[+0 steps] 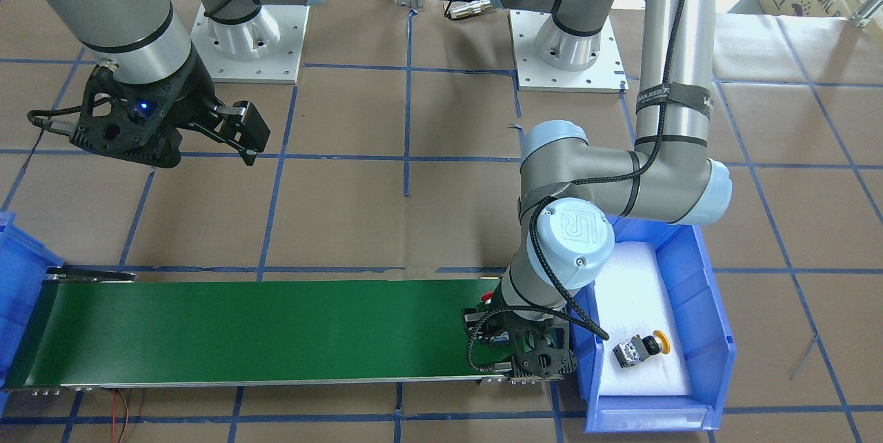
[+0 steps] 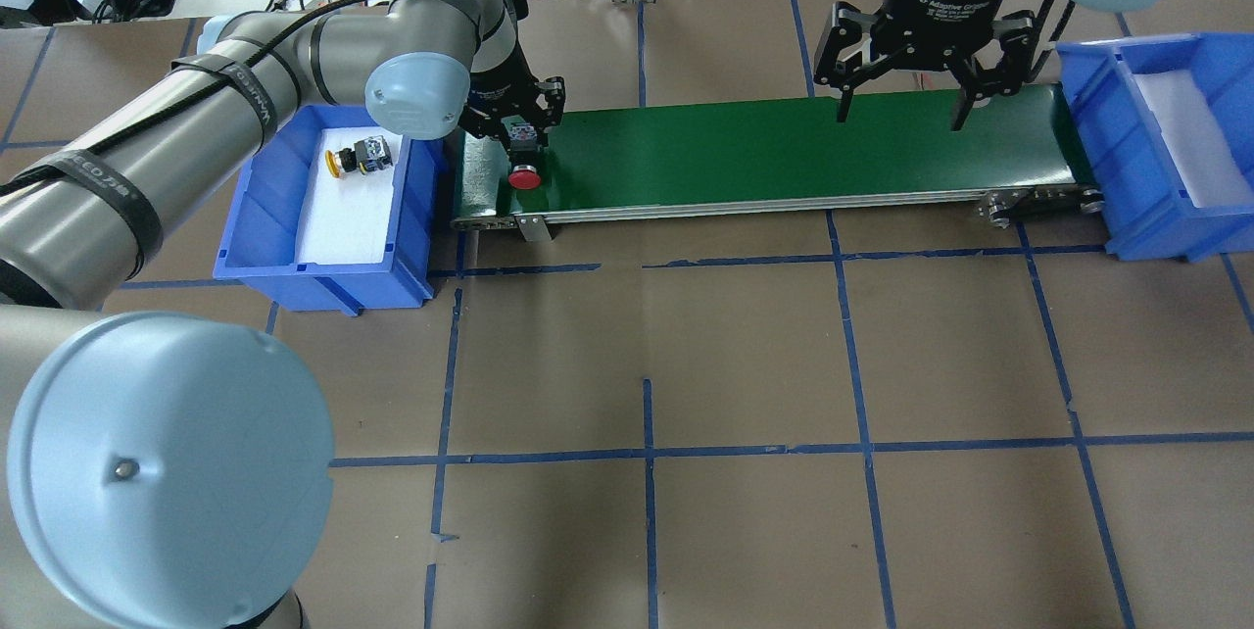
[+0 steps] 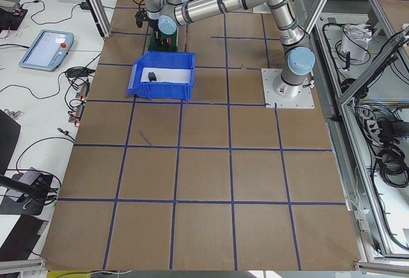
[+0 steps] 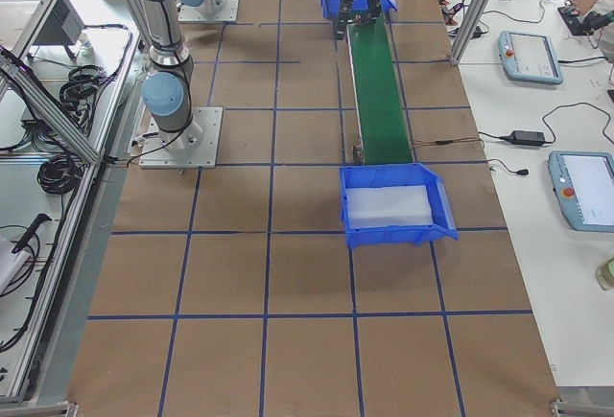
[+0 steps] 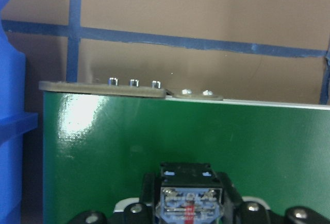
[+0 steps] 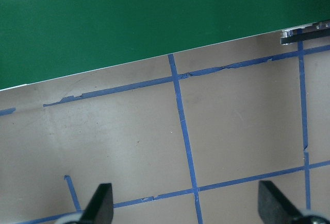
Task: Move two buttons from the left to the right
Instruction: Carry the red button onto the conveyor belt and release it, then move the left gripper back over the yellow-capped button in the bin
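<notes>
The red-capped button is at the left end of the green conveyor belt. My left gripper is opening around its contact block, with the cap pointing toward the robot. From the front only a sliver of the red cap shows past the left gripper. I cannot tell whether the button touches the belt. The yellow-capped button lies on its side on white foam in the left blue bin. My right gripper hangs open and empty above the bare table on the robot's side of the belt.
A second blue bin lined with white foam stands at the belt's right end and holds nothing. The yellow-capped button sits toward the end of its bin away from the robot. Brown paper with blue tape lines covers the table.
</notes>
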